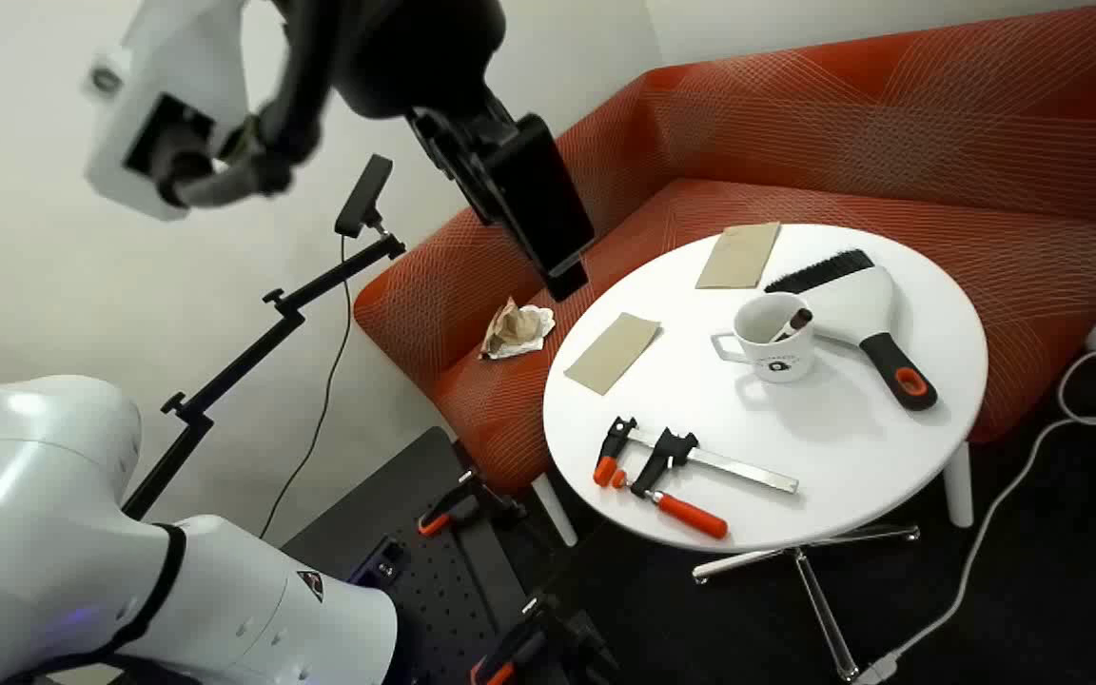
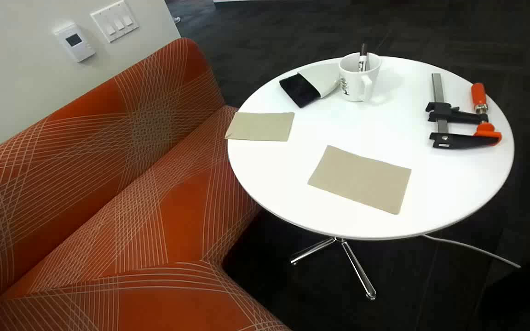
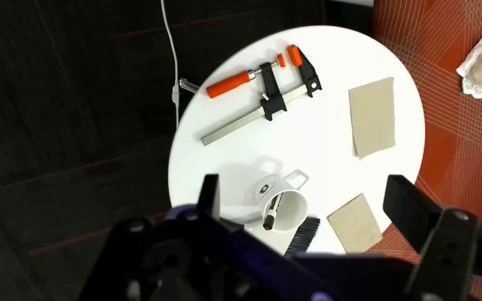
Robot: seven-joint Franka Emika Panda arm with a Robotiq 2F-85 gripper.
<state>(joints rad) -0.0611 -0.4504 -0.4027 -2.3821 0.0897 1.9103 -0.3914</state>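
White mug (image 1: 776, 365) with a marker (image 1: 795, 322) leaning inside stands right of center in an exterior view, hand brush (image 1: 854, 304) just beside it. From where I stand, the gripper (image 3: 303, 195) hangs well above the table (image 3: 324, 138), jaws spread wide and empty, with the mug showing between them at the lower middle of the wrist view. Bar clamp (image 3: 272, 94) lies upper middle there, two brown paper sheets (image 3: 373, 117) right of center, red-orange couch (image 3: 454, 125) along the right edge.
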